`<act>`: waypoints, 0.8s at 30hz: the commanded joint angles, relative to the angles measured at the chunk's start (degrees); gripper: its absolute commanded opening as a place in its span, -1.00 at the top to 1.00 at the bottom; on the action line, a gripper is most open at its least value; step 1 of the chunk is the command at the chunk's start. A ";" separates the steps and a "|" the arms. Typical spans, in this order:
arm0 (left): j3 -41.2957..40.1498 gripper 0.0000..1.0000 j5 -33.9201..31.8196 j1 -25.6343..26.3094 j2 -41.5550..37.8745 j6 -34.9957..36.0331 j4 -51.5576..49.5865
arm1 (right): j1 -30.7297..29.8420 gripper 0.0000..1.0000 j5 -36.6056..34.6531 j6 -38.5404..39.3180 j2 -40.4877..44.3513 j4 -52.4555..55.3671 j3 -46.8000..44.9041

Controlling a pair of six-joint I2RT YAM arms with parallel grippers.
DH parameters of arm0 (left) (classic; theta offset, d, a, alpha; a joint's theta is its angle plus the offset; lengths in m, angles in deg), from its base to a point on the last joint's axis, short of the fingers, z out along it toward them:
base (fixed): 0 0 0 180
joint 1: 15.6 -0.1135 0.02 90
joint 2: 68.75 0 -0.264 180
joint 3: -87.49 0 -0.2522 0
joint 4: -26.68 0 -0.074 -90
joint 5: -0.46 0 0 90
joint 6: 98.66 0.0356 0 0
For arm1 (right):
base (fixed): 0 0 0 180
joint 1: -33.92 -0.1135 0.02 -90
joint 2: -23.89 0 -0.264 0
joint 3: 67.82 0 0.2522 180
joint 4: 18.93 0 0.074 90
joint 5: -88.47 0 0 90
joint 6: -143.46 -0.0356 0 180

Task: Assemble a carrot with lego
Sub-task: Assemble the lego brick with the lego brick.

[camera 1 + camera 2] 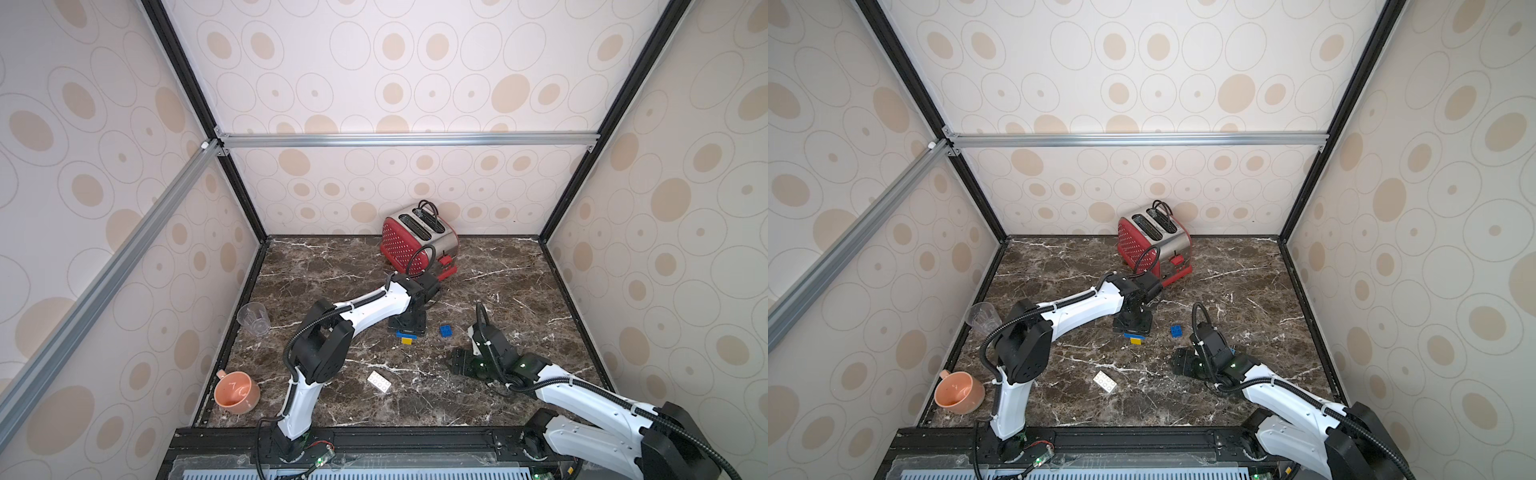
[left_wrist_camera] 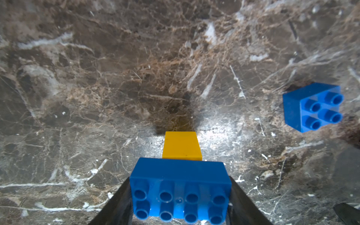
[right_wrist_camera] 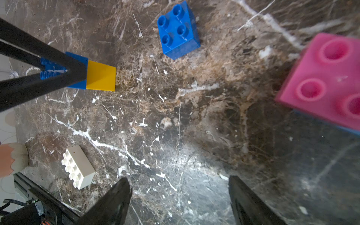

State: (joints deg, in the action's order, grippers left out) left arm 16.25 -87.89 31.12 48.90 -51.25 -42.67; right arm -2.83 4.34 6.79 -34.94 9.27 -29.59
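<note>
My left gripper (image 2: 179, 187) is shut on a long blue lego brick (image 2: 180, 192), studs facing the camera. A small yellow brick (image 2: 182, 146) is joined under it, its end down at the table. Both top views show this carrot stack (image 1: 407, 337) mid-table under the left gripper (image 1: 408, 326). A small blue brick (image 1: 446, 330) (image 3: 178, 29) lies just right of it. A white brick (image 1: 379, 381) (image 3: 78, 167) lies nearer the front. My right gripper (image 3: 178, 180) (image 1: 453, 361) is open over bare table. A blurred pink brick (image 3: 327, 81) on a blue one sits close beside it.
A red toaster (image 1: 417, 241) stands at the back wall behind the left arm. A clear plastic cup (image 1: 253, 318) and a peach mug (image 1: 236, 392) sit along the left edge. Patterned walls enclose the marble table (image 1: 519, 291) on three sides.
</note>
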 commanded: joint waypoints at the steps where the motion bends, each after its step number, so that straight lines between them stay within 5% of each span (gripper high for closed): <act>1: 0.62 0.03 0.68 0.83 1.57 1.06 -2.77 | 0.54 -0.65 0.02 -0.34 -0.24 -0.13 -0.60; 24: 1.50 0.20 -3.13 3.41 1.91 10.58 -5.73 | 0.77 -0.65 -0.46 0.00 0.59 1.58 -0.02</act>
State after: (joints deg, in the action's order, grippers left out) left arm 16.75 -89.23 32.47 49.34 -43.01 -43.59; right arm -2.57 4.29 6.81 -35.00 9.62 -29.59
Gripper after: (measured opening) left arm 0.653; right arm 0.825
